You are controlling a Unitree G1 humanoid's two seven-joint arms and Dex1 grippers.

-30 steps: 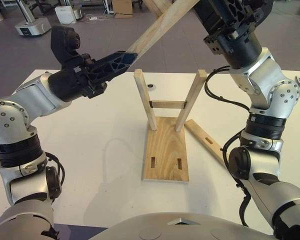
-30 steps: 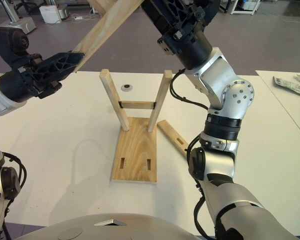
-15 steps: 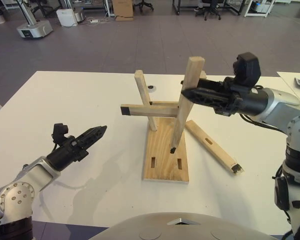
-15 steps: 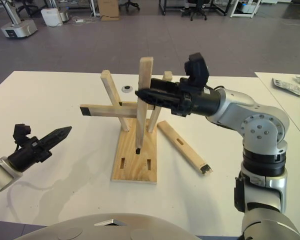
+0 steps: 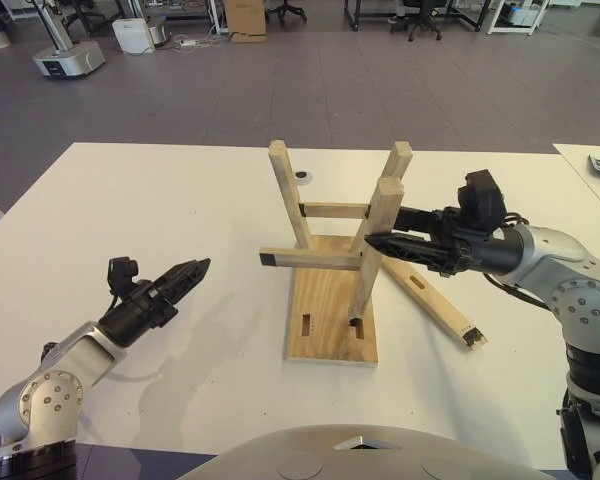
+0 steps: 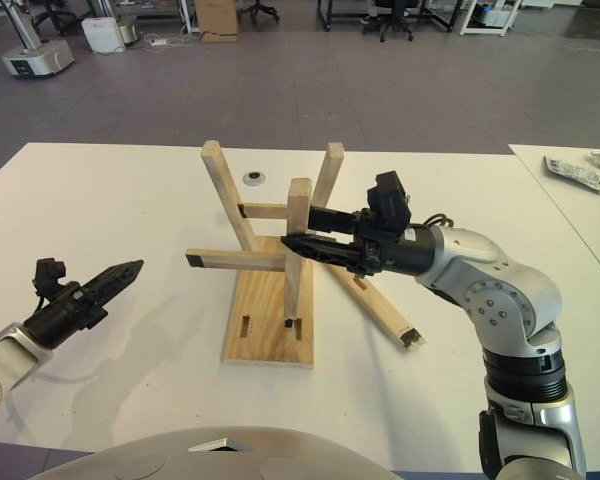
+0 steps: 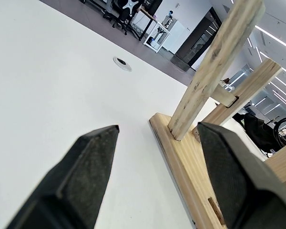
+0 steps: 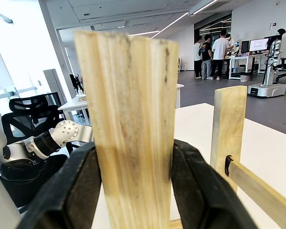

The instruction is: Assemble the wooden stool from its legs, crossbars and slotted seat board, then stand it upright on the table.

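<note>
Bright, even overhead light; soft shadows.

The white counter (image 5: 130, 200) is carrying the slotted seat board (image 5: 325, 310) lying flat near its middle, a loose slotted wooden bar (image 5: 430, 295) lying slantwise just beside the board at its 3 o'clock, and a small round disc (image 5: 302, 174) sitting at the board's 12 o'clock.

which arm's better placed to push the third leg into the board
Right. The right gripper is shut on the leg, its lower end at a slot in the seat board. The left gripper is open, well aside.
</note>
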